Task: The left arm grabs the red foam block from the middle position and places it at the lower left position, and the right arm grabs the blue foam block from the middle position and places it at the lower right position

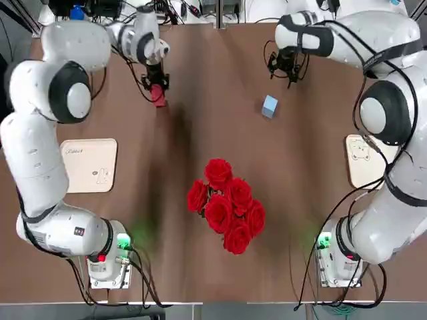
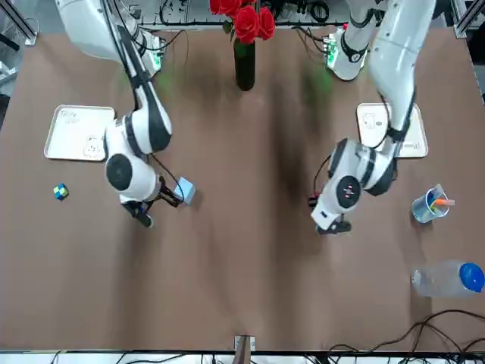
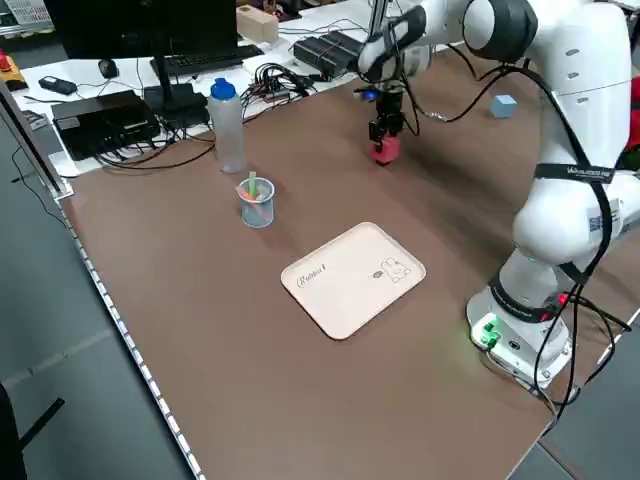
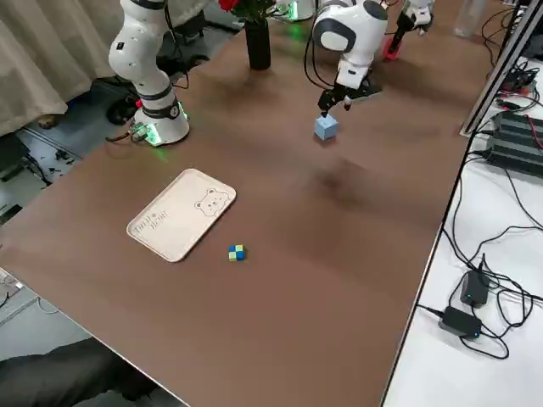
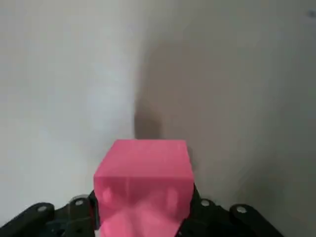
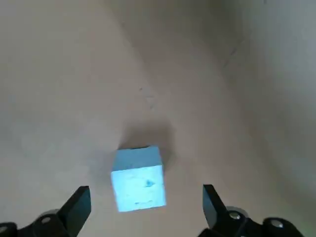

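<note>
The red foam block (image 1: pixel 159 98) is left of centre toward the far side of the table with my left gripper (image 1: pixel 157 89) shut on it. In the left wrist view the block (image 5: pixel 143 180) fills the gap between the jaws and its near face bulges from the squeeze. From the left side the block (image 3: pixel 385 150) is just off the table under the wrist. The blue foam block (image 1: pixel 269 106) rests on the table at the far right. My right gripper (image 4: pixel 334 102) hangs open just above it. In the right wrist view, the block (image 6: pixel 138 177) lies between the two spread fingers (image 6: pixel 76 207), untouched.
A vase of red roses (image 1: pixel 225 203) stands mid-table on the near side. Cream trays lie at the left (image 1: pixel 89 165) and right (image 1: pixel 363 159) edges. A pen cup (image 2: pixel 430 205) and a bottle (image 2: pixel 449 278) sit toward the left edge and a small coloured cube (image 2: pixel 61 192) toward the right edge.
</note>
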